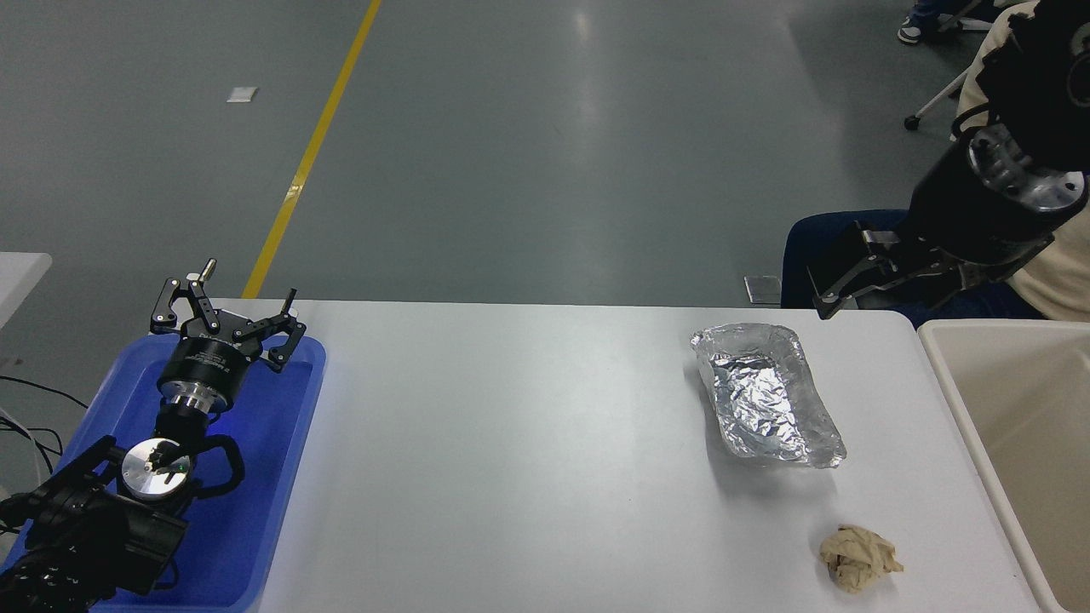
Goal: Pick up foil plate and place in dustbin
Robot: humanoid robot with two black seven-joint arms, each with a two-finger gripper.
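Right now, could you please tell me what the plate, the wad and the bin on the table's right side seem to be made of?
Plate: aluminium foil, apparently; shiny silver, crinkled all over.
Wad: probably paper; matte beige, crumpled into folds.
Bin: likely plastic; smooth cream walls with a thick rounded rim.

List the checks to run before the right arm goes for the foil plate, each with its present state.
1. Foil plate lies free on the table, nothing on it: ok.
2. Right gripper open, empty: ok.
3. Right gripper beyond the plate's far end, not touching: ok.
4. Paper wad apart from the plate: ok.
5. Dustbin beside the plate, mouth open: ok.
6. Left gripper parked over the blue tray: ok.
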